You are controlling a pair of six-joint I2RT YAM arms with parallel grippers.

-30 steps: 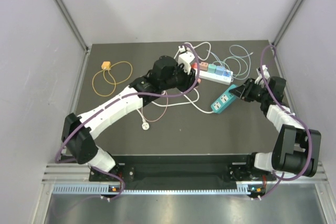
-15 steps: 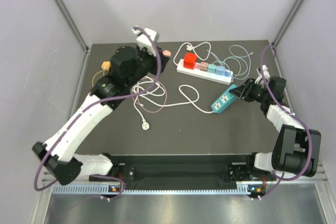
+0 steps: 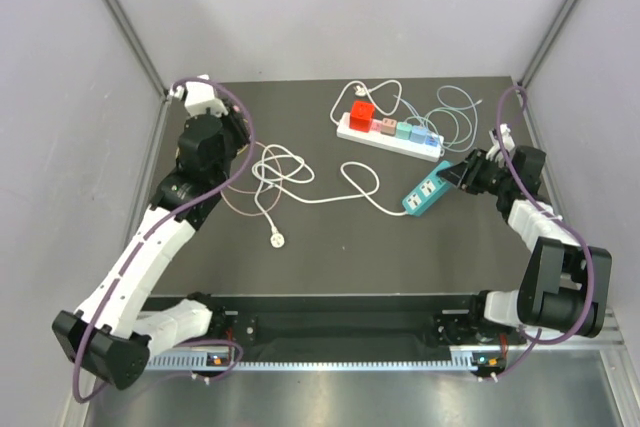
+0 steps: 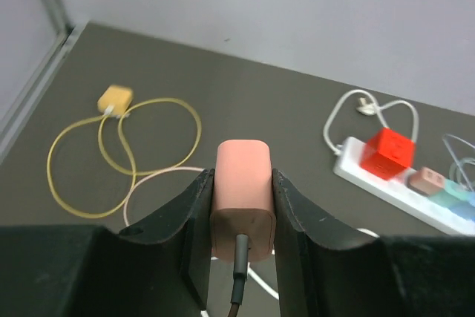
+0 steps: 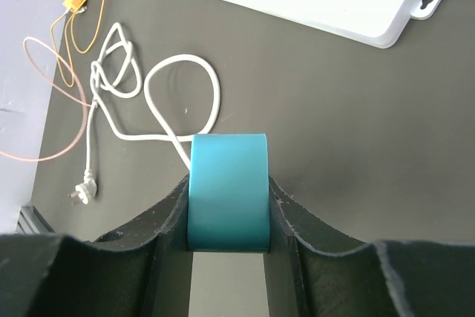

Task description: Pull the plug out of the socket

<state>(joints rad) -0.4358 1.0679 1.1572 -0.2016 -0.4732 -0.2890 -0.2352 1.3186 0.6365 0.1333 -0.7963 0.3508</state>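
Pink plastic plug [image 4: 243, 183], likely light and stiff, sits pinched across its flat sides by the left gripper [image 4: 242, 197], while the right gripper [image 5: 228, 192] clamps a teal power strip [image 5: 228, 176].

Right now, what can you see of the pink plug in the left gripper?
The pink plug is a salmon block with rounded corners, matte plastic by its look. A dark cable stub leaves its near end; its prongs are hidden. The left gripper clamps it on both sides, upright in the wrist view, lifted off the table and well apart from the white power strip.
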